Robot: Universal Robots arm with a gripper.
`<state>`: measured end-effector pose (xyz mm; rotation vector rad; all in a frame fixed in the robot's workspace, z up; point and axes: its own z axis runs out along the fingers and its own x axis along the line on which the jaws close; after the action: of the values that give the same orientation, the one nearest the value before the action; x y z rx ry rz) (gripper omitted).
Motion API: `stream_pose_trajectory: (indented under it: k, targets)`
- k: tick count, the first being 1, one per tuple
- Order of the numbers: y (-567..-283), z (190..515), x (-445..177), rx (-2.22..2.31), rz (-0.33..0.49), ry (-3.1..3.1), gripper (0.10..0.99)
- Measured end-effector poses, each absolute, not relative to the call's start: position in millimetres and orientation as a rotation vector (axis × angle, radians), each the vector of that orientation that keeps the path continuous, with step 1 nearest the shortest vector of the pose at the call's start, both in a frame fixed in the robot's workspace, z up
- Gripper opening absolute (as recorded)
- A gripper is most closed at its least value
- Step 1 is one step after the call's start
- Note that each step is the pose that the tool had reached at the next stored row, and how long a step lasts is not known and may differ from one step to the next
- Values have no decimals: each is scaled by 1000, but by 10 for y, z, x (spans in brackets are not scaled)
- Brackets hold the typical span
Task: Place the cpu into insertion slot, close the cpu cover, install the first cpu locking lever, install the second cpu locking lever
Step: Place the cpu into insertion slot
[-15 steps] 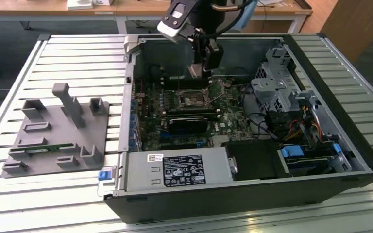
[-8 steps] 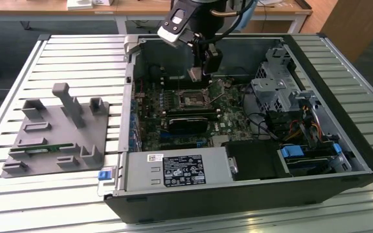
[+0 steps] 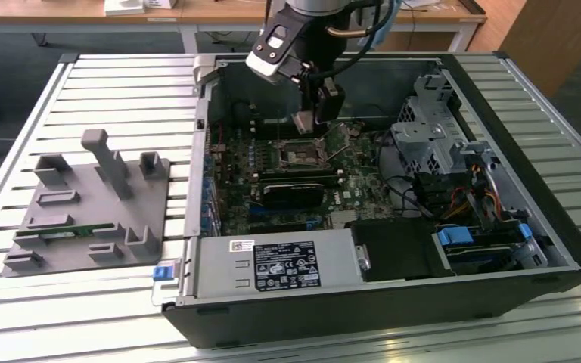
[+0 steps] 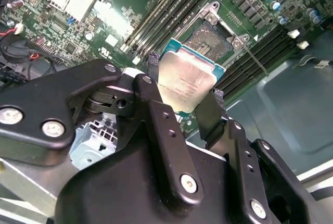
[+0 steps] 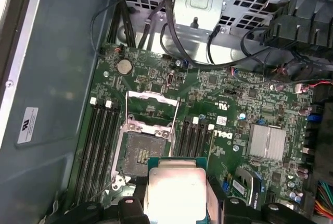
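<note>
My gripper [image 3: 311,119] hangs inside the open computer case, shut on the cpu [image 4: 187,81], a pale silvery square chip with a green edge. Its black fingers [image 4: 153,67] clamp two opposite sides of the chip. The cpu [image 5: 174,187] is held in the air, a little off to one side of the insertion slot [image 5: 140,153], not over it. The insertion slot [image 3: 304,155] is a dark square socket with a silver rim on the green board, and it is bare. The cpu cover [image 5: 152,110] is swung open beside the socket. A thin locking lever [image 4: 255,60] sticks out, unlatched.
A black graphics card [image 3: 293,193] lies just in front of the socket. Memory slots [image 5: 99,140] flank it. The drive cage [image 3: 432,136] with cables is on the exterior view's right, the power supply [image 3: 275,265] in front. A grey fixture [image 3: 88,204] sits outside the case.
</note>
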<state>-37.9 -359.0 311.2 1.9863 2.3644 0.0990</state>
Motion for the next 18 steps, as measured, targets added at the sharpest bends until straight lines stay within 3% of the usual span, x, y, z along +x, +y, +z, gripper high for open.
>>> stream_pose_trajectory:
  k: [18]
  targets:
    - [-3590,3058,-379,1987,99,2363,529]
